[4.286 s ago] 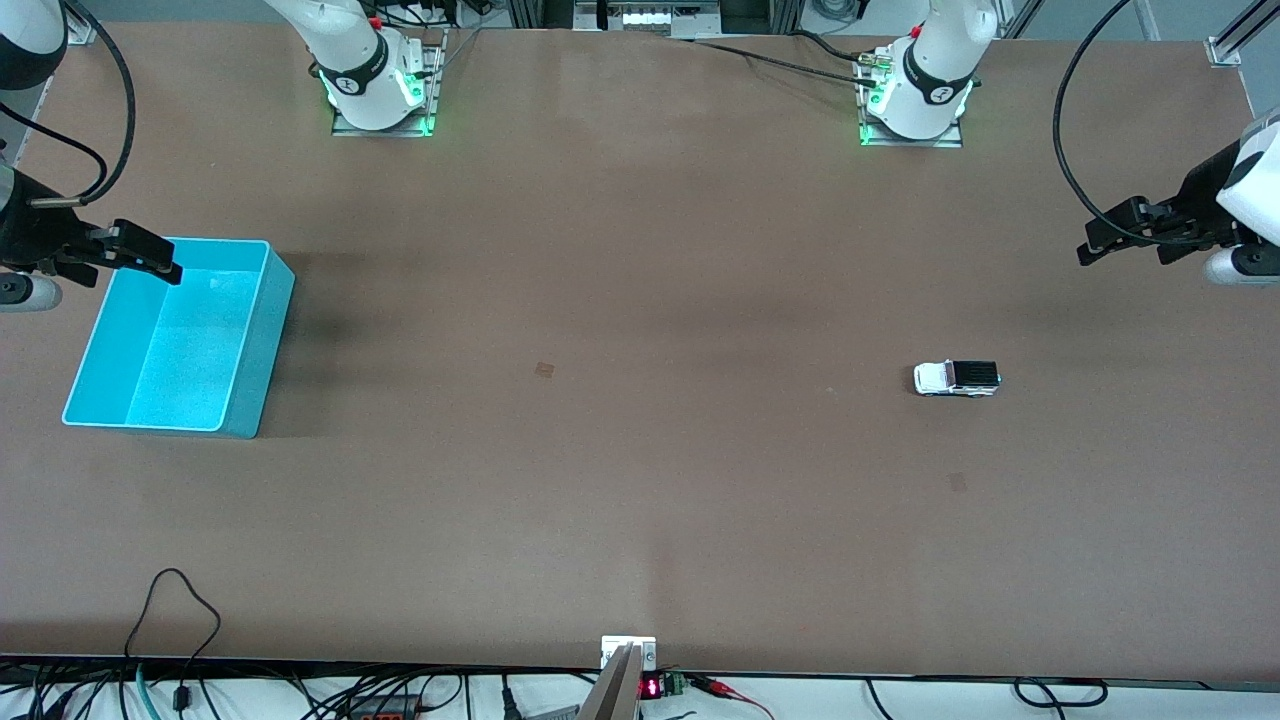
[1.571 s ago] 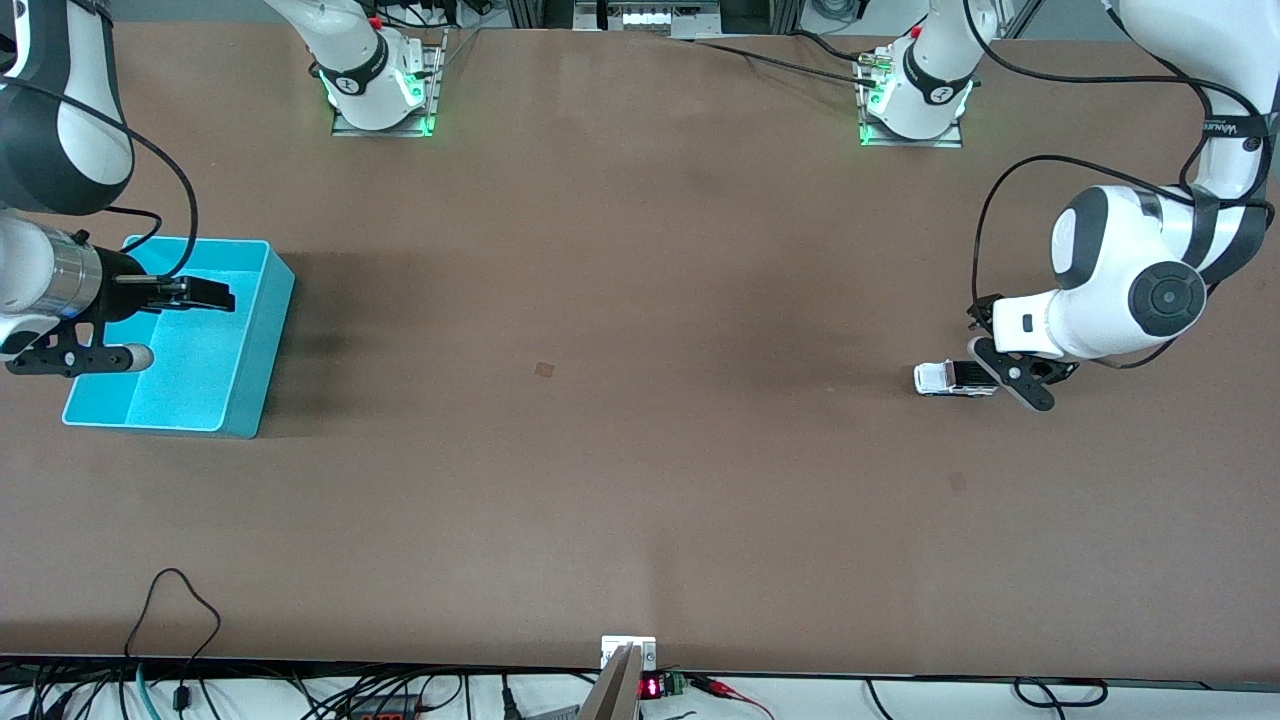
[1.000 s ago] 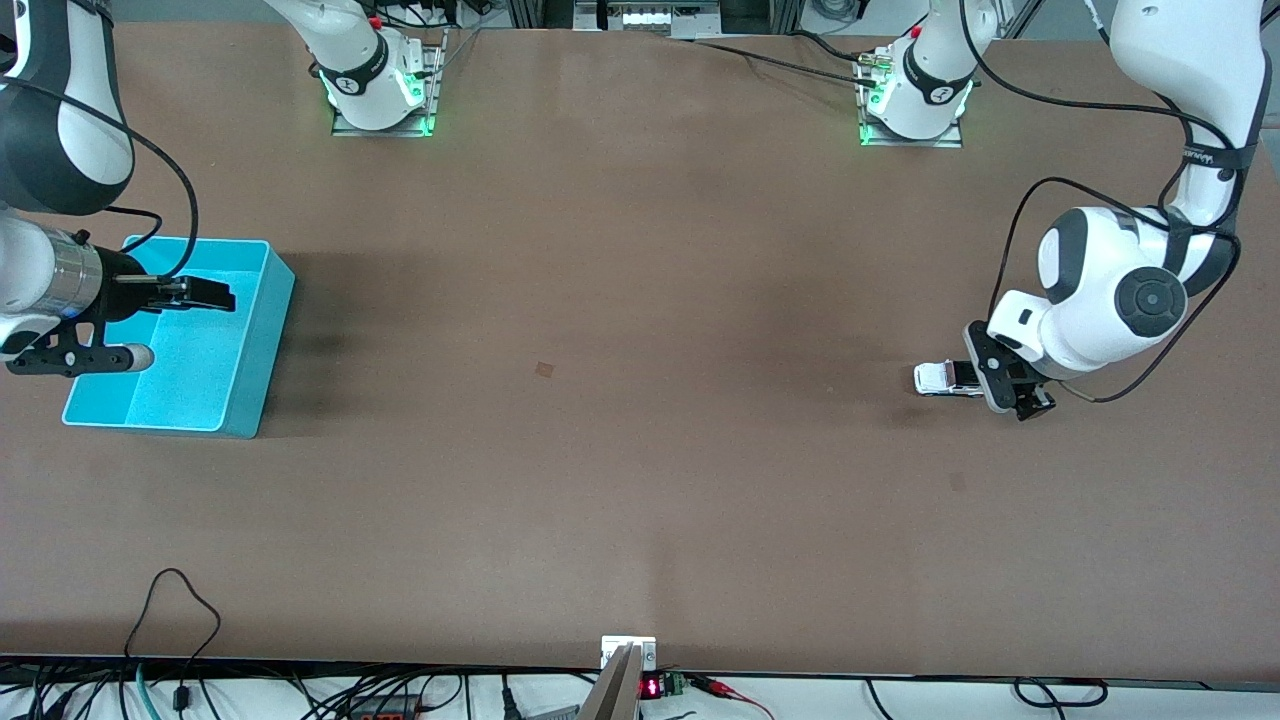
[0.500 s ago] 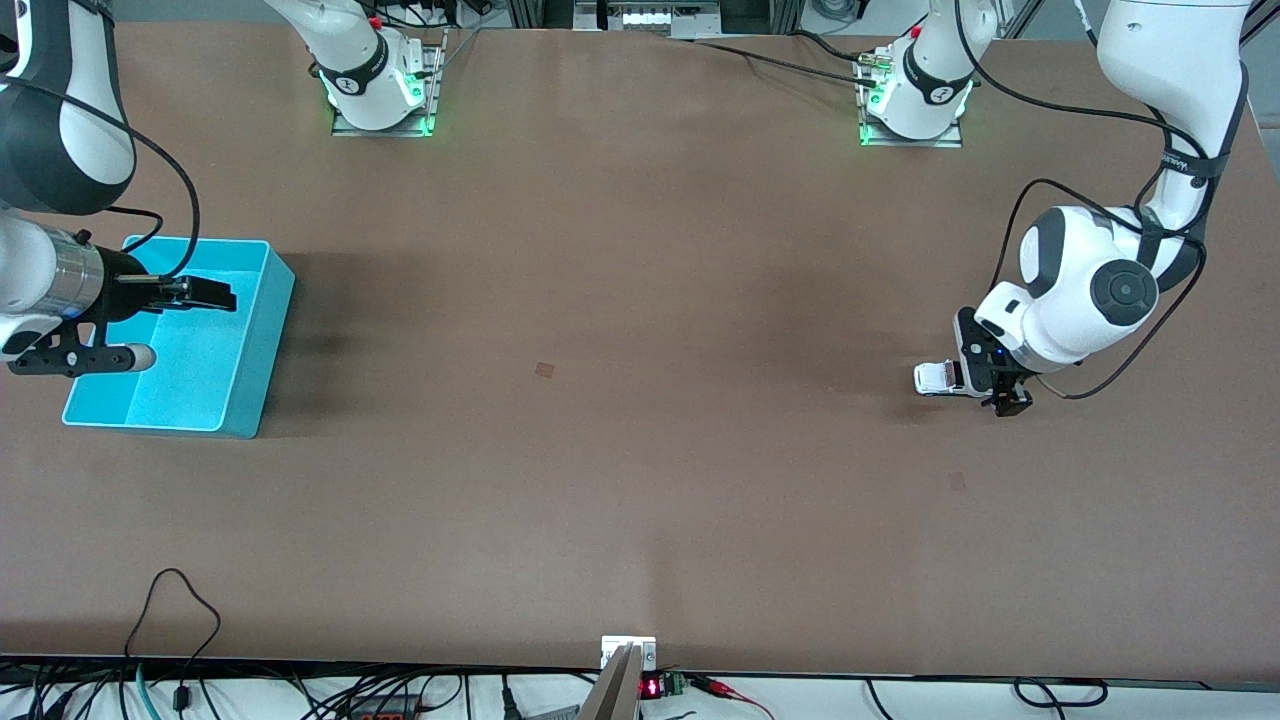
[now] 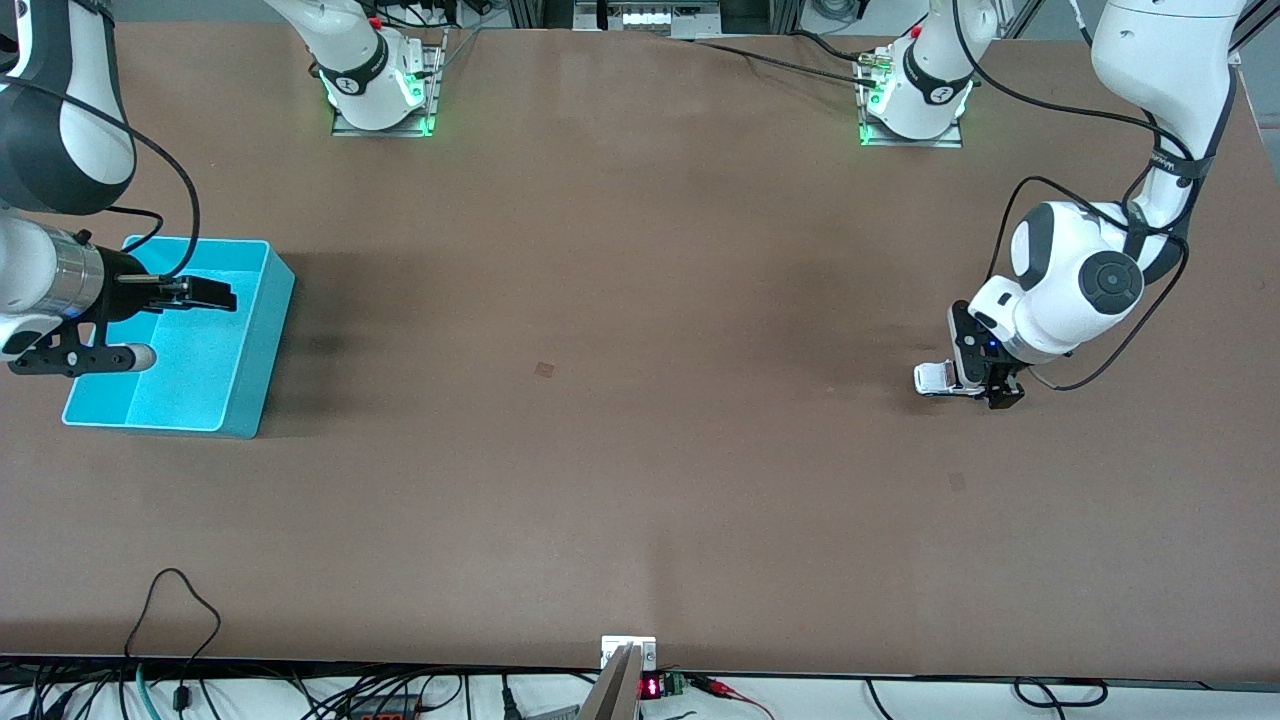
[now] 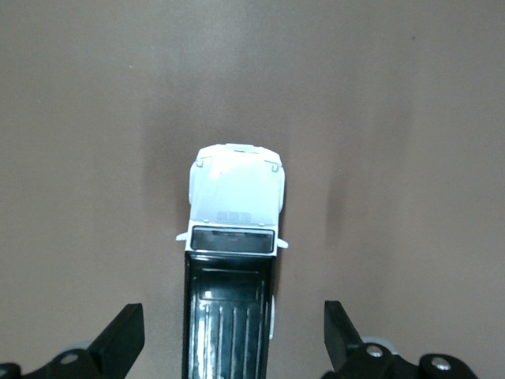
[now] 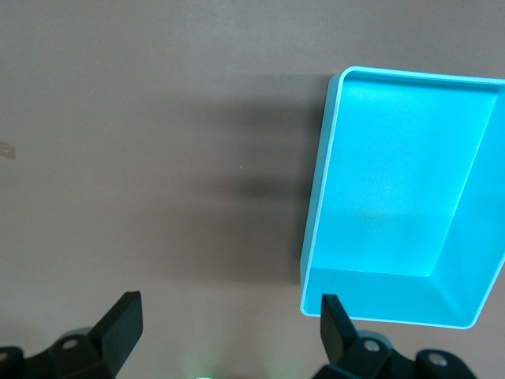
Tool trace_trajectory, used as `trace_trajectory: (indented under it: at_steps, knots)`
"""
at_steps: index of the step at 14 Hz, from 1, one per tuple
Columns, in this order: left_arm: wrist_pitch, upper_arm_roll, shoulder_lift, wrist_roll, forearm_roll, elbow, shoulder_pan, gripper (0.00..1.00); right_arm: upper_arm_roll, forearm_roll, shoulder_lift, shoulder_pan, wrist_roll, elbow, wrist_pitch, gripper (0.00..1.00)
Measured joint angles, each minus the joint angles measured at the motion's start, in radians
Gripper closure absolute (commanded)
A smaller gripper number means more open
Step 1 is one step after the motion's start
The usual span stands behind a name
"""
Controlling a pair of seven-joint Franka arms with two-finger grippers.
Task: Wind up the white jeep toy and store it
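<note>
The small white boxy jeep toy with a black rectangular roof [image 5: 940, 378] stands on its wheels on the flat brown bench [image 5: 640, 400], toward the left arm's end and roughly midway between the bench edge that carries the robot bases and the edge nearest the front camera. Its white bonnet points toward the right arm's end of the bench.

The left end effector [image 5: 984, 372] is low over the rear, black-roofed part of the toy. In the left wrist view its 2 black fingers [image 6: 120, 341] are spread wide, 1 on each side of the white jeep toy [image 6: 233, 260], with bare bench showing between each fingertip and the toy's flank. The left end effector [image 6: 233, 341] holds nothing, and the toy lies centred in the gap.

The open-topped turquoise plastic bin [image 5: 250, 340] sits near the edge at the right arm's end of the bench, well apart from the toy. The right end effector [image 5: 205, 295] hangs over the bin's interior and the right arm waits there. In the right wrist view its 2 fingers [image 7: 122, 324] are wide apart and hold nothing, with the turquoise bin [image 7: 319, 205] and the brown bench [image 7: 158, 118] below; the right end effector [image 7: 229, 320] is above the bin's long rim.
</note>
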Motion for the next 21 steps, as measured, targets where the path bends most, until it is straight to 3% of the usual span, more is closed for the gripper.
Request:
trace_trajectory:
  at_steps: [6, 10, 21]
  knots:
    - [0.054, 0.0, 0.031, 0.06, 0.0, -0.004, 0.0, 0.03, 0.0, 0.0, 0.0, 0.0, 0.0, 0.0, -0.024, 0.0]
    - [0.056, 0.0, 0.035, 0.07, 0.0, -0.011, 0.0, 0.35, 0.0, 0.0, 0.0, 0.0, 0.0, 0.0, -0.026, 0.0]
    - [0.053, 0.0, 0.031, 0.072, 0.0, -0.008, 0.0, 0.74, 0.0, 0.0, 0.0, 0.0, 0.0, 0.0, -0.026, 0.0]
